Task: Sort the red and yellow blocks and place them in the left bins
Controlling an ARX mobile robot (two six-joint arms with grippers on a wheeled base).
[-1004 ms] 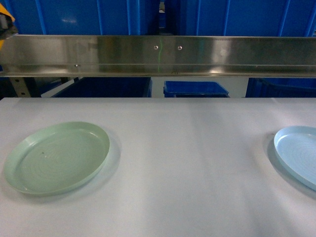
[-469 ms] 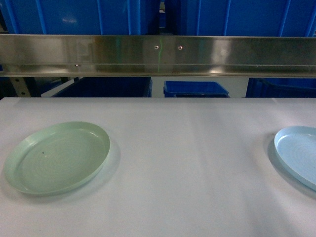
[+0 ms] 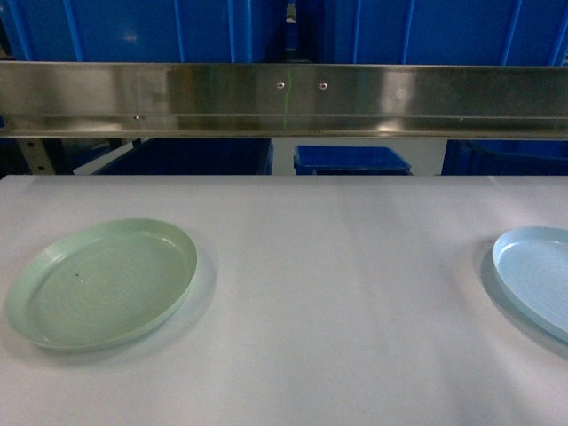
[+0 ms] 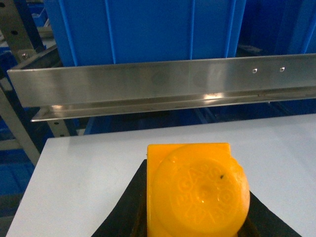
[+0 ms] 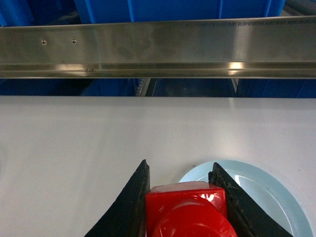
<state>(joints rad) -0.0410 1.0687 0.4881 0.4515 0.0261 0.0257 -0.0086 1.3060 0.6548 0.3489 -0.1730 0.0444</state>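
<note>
In the left wrist view an orange-yellow block (image 4: 195,192) with a round stud facing the camera sits clamped between black fingers (image 4: 131,207); my left gripper (image 4: 197,185) is shut on it above the white table's left part. The right wrist view shows my right gripper (image 5: 180,172) shut on a bright red block (image 5: 186,210) over the rim of a pale blue plate (image 5: 266,192). Large blue bins (image 3: 142,31) stand behind the steel rail (image 3: 284,98), and one bin (image 4: 148,29) fills the top of the left wrist view. Neither gripper shows in the head view.
On the white table (image 3: 337,293) lie a green plate (image 3: 102,284) at the left and a pale blue plate (image 3: 537,275) at the right edge. The steel rail runs across the table's far side. A small blue tray (image 3: 351,160) sits low behind it.
A yellow shape at the head view's top left corner two seconds ago has gone out of view. The plates have not moved.
</note>
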